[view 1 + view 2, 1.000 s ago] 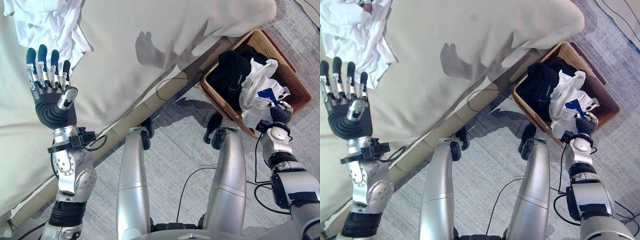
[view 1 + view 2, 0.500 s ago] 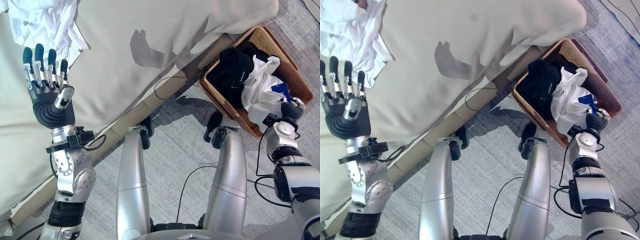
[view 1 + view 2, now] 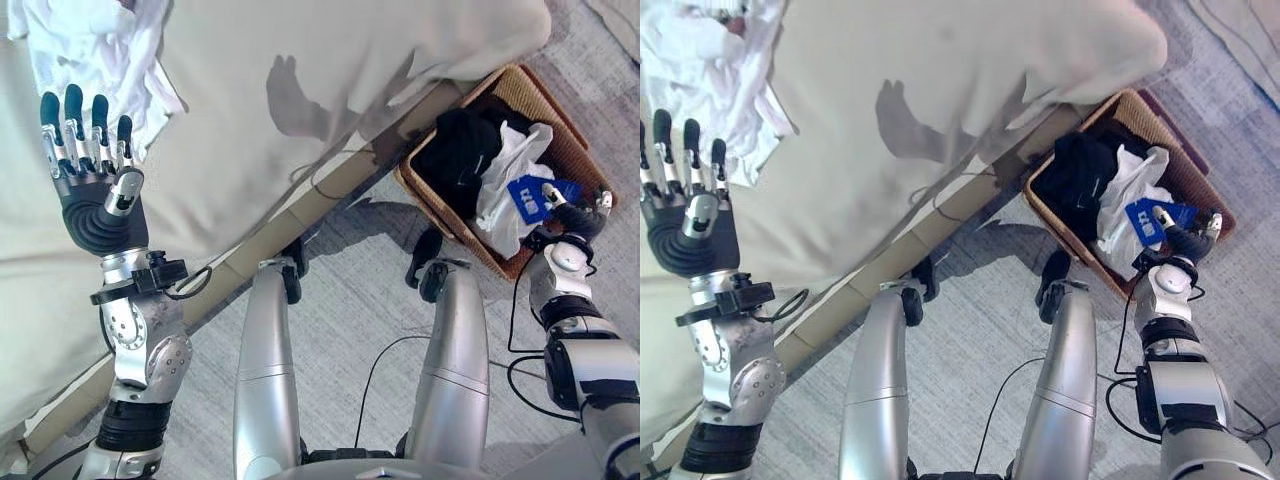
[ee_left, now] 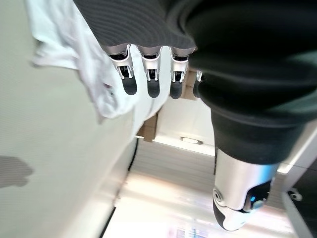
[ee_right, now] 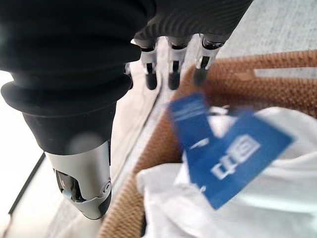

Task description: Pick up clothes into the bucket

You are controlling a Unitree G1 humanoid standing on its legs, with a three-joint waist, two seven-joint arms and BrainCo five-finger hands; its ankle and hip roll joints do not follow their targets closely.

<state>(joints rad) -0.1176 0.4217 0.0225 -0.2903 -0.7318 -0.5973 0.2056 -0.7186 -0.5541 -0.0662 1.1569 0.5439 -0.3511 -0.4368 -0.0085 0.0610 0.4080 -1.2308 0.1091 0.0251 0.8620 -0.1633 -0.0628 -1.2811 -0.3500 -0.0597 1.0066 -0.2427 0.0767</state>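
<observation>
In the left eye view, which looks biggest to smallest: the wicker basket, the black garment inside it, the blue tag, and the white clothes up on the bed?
1. Wicker basket
2. White clothes on the bed, though cut off by the picture's edge, so unsure against the basket
3. Black garment
4. Blue tag

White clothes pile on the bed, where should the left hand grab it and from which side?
Grip the bunched lower edge of the white clothes, the part nearest the left hand. Come from above, fingers closing down: the pile lies crumpled on the bed cover, and its raised folds probably pinch more easily than the thin flat edges.
</observation>
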